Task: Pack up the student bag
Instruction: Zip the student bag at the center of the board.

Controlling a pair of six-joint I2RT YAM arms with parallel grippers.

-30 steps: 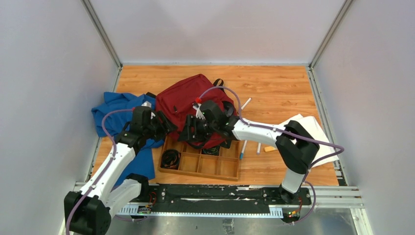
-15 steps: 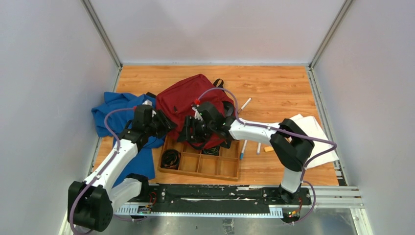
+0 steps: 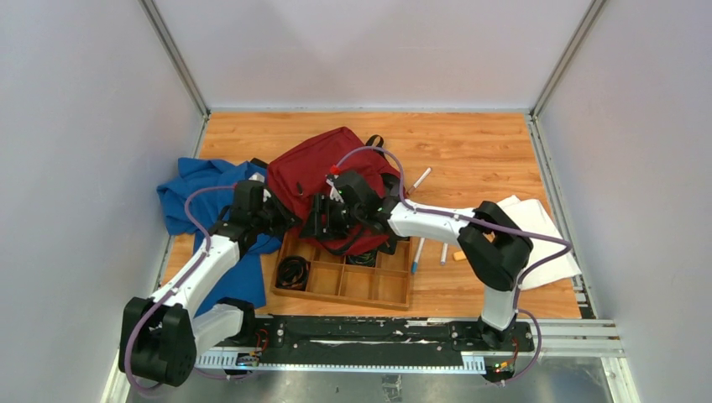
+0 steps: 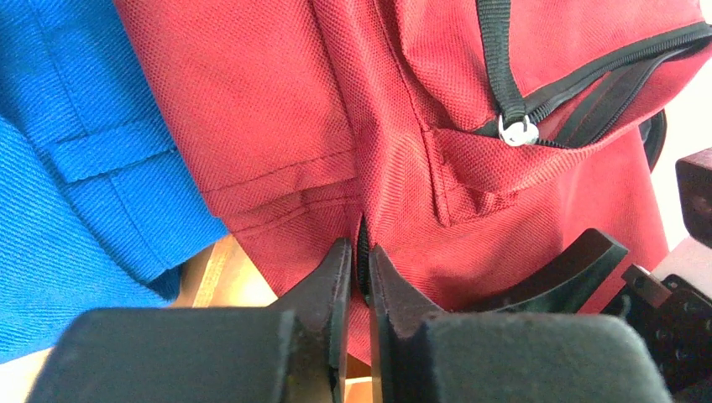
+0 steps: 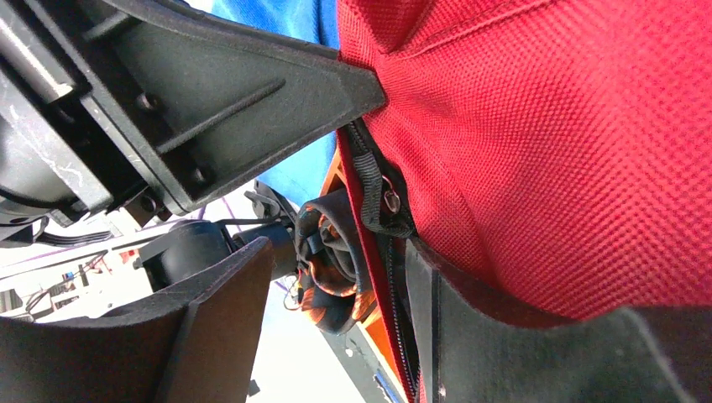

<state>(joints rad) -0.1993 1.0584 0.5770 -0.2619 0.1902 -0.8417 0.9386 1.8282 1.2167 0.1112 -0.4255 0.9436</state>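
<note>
On the wooden table (image 3: 470, 143), the student bag (image 3: 323, 172) was noted slumped near the middle. Its near edge overlapped the far rim of a compartmented wooden tray (image 3: 374, 287). A blue cloth (image 3: 193, 197) was recorded just left of the bag, touching it. A dark coiled item (image 3: 292, 271) was seen in the tray's left compartment.

Left gripper (image 4: 359, 256): fingertips were found pressed almost together, with a thin black-edged fold at the bag's lower left side pinched between them. A metal zipper pull (image 4: 518, 130) was observed higher on the bag, at the end of a black zipper line.

Right gripper (image 5: 340, 252): the jaws were recorded spread. The bag's zippered edge and a short black strap loop (image 5: 374, 189) were seen between them. Red fabric was draped over one finger (image 5: 520, 353); whether that finger was inside the bag's opening could not be told.

From overhead, both grippers were logged close together at the bag's near-left edge, above the tray's far rim. Pens (image 3: 417, 256) and white papers (image 3: 537, 222) were noted on the table to the right of the bag.
</note>
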